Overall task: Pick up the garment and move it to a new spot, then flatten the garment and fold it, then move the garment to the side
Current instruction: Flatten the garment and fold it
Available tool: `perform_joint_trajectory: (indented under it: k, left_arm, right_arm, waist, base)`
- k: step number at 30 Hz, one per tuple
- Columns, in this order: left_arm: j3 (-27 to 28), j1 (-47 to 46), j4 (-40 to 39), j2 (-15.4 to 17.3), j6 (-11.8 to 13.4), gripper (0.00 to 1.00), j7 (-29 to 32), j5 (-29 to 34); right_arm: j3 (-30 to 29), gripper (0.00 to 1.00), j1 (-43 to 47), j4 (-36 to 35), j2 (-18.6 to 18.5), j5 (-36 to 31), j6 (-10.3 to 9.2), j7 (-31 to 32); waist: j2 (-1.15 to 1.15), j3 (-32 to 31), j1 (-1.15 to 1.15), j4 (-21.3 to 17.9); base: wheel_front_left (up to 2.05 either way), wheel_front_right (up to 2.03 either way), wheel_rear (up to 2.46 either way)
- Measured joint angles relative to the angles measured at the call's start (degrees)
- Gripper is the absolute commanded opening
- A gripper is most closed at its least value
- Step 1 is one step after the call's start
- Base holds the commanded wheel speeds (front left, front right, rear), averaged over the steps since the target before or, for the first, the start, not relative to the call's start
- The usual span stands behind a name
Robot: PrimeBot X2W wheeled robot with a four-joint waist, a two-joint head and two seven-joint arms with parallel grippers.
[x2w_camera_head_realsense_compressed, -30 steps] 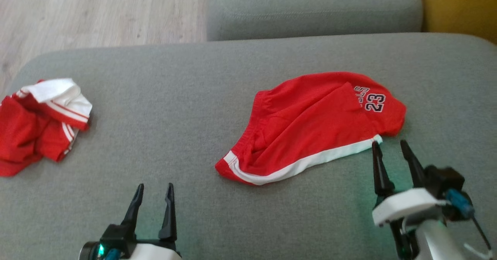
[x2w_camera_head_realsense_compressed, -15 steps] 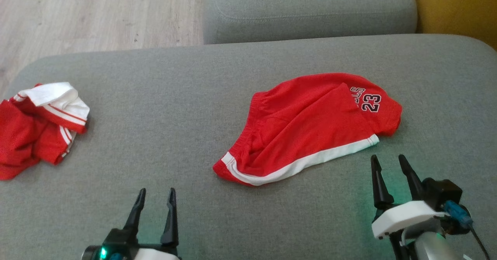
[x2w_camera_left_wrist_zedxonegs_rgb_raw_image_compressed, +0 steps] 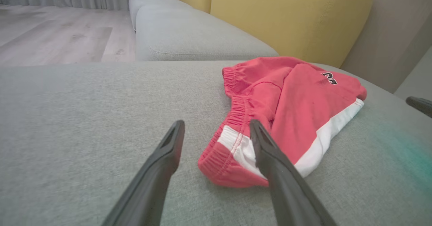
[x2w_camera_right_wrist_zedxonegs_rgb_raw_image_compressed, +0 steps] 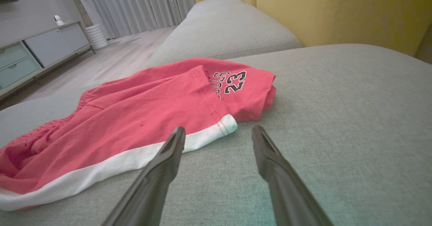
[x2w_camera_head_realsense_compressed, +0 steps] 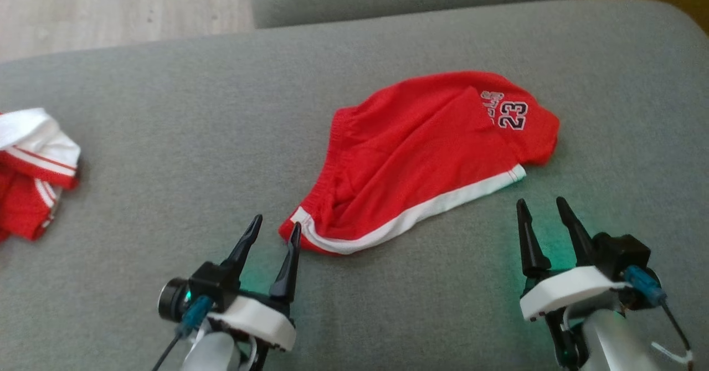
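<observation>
On a grey sofa cushion (x2w_camera_head_realsense_compressed: 166, 138), red shorts (x2w_camera_head_realsense_compressed: 421, 155) with a white stripe are lying crumpled. The left gripper (x2w_camera_head_realsense_compressed: 277, 222) is hovering, fingers spread, just beside the waistband corner. The right gripper (x2w_camera_head_realsense_compressed: 540, 201), also spread and empty, is hovering near the hem.

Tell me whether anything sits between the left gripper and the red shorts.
Nothing visible does. The left gripper, open, points at the near waistband corner of the red shorts, with bare grey cushion around it. The other red-and-white garment lies far off to the left.
</observation>
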Motion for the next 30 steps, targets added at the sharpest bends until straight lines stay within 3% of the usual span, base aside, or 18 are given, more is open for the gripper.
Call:
perform_joint_trajectory:
  k: [4,17,30]
  left_arm:
    - [-3.7,-3.5,3.6,0.8,0.0,1.00,0.0,-2.0]
    - [-21.7,-12.6,13.2,6.9,-0.4,1.00,0.5,-19.0]
    - [-35.8,-16.5,12.1,10.4,-0.4,1.00,1.0,-29.7]
  right_arm:
    - [0.1,1.00,-0.5,0.0,0.0,0.0,0.00,0.0]
    - [1.5,1.00,-0.6,0.0,0.0,1.0,0.00,0.0]
    - [2.1,1.00,-0.6,0.4,0.0,1.5,0.00,0.0]
  waist:
    - [0.00,1.7,0.00,-1.4]
    - [0.00,3.4,-0.01,-2.6]
    - [0.00,2.7,-0.01,-1.6]
  base:
    - [0.00,0.00,0.00]
    - [0.00,0.00,0.00]
    - [0.00,0.00,0.00]
